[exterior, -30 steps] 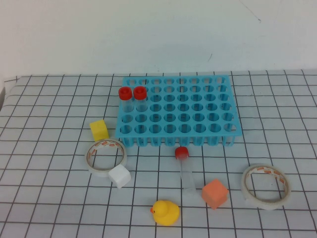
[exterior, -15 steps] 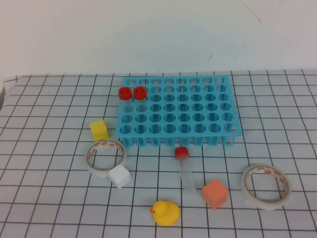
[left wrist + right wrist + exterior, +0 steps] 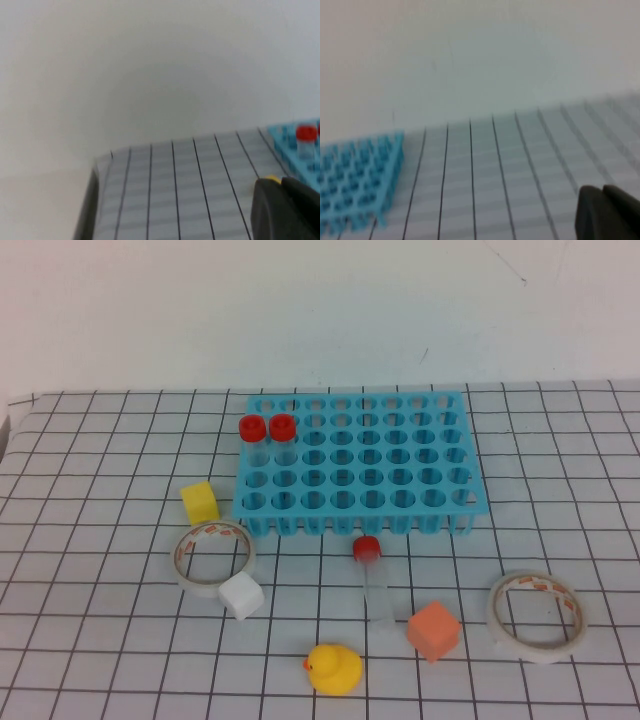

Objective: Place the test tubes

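Observation:
A blue tube rack point(image 3: 360, 468) stands at the middle back of the gridded table. Two red-capped test tubes point(image 3: 267, 438) stand upright in holes at its left end. A third red-capped test tube point(image 3: 373, 575) lies flat on the table just in front of the rack. Neither arm shows in the high view. My left gripper point(image 3: 281, 186) is shut with nothing in it, off to the left of the rack point(image 3: 300, 150). My right gripper point(image 3: 602, 194) is shut and empty too, to the right of the rack point(image 3: 357, 180).
A yellow block point(image 3: 200, 500), a tape roll point(image 3: 213, 555) and a white block point(image 3: 241, 595) lie left of the loose tube. A yellow duck point(image 3: 334, 669), an orange block point(image 3: 434, 630) and another tape roll point(image 3: 537, 615) lie at the front.

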Controlling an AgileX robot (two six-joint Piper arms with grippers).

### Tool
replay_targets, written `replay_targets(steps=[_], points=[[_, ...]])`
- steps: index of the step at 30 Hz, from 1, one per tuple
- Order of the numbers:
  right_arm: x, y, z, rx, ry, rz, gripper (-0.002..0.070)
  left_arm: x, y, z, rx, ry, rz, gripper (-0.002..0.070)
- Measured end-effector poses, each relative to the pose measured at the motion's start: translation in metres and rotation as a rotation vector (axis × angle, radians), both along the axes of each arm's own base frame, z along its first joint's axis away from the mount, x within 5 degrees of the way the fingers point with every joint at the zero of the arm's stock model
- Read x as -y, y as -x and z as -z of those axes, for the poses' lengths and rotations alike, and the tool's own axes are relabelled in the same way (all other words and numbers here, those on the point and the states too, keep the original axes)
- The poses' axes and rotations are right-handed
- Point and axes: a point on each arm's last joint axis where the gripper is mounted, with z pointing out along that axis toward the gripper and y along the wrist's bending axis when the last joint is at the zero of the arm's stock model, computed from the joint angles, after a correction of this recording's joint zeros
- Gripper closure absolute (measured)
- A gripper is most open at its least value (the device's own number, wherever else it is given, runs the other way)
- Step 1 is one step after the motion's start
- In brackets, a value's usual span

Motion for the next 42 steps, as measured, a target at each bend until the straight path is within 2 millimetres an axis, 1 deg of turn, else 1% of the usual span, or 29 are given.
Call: replay_targets(steps=[2,5,9,12,15,17,19,23,26,28,30,33,36,38,41,42], points=[[-0.001,-0.010,0.010,-0.112,-0.066,-0.001,0.0678,0.001,-0.013,0.011,-0.140,0.007,0.010,0.0676],[-0.001,-0.022,0.021,-0.225,-0.114,0.002,0.0678,0.003,-0.026,0.025,-0.304,0.002,0.017,0.0676],[-0.001,-0.034,0.030,-0.294,-0.148,0.009,0.0678,0.004,-0.038,0.039,-0.451,-0.004,0.022,0.0676],[0.000,-0.046,0.036,-0.327,-0.137,0.009,0.0678,0.004,-0.043,0.047,-0.542,-0.009,0.026,0.0677],[0.000,-0.055,0.045,-0.398,-0.109,0.001,0.0678,0.005,-0.045,0.053,-0.612,-0.010,0.031,0.0677],[-0.001,-0.063,0.053,-0.538,-0.115,-0.009,0.0678,0.006,-0.045,0.055,-0.634,0.007,0.038,0.0677],[-0.002,-0.071,0.052,-0.650,-0.119,-0.035,0.0678,0.007,-0.045,0.055,-0.634,0.022,0.042,0.0677],[-0.010,-0.097,0.039,-0.804,-0.108,-0.168,0.0678,0.007,-0.045,0.055,-0.633,0.031,0.045,0.0677],[-0.020,-0.119,0.028,-0.861,-0.138,-0.304,0.0678,0.007,-0.045,0.055,-0.631,0.031,0.045,0.0677],[-0.028,-0.136,0.021,-0.864,-0.167,-0.392,0.0678,0.007,-0.045,0.055,-0.631,0.033,0.046,0.0677],[-0.040,-0.151,0.014,-0.842,-0.186,-0.461,0.0678,0.007,-0.045,0.055,-0.631,0.035,0.046,0.0677],[-0.071,-0.169,0.009,-0.811,-0.188,-0.578,0.0678,0.007,-0.045,0.055,-0.633,0.035,0.046,0.0677],[-0.112,-0.181,0.005,-0.771,-0.142,-0.690,0.0677,0.007,-0.045,0.055,-0.635,0.037,0.047,0.0677],[-0.145,-0.187,0.003,-0.743,-0.105,-0.764,0.0677,0.008,-0.045,0.055,-0.635,0.042,0.049,0.0677],[-0.194,-0.198,0.008,-0.718,-0.044,-0.859,0.0677,0.009,-0.044,0.055,-0.635,0.073,0.059,0.0677],[-0.206,-0.202,0.013,-0.726,-0.015,-0.883,0.0677,0.010,-0.044,0.055,-0.635,0.078,0.060,0.0677]])
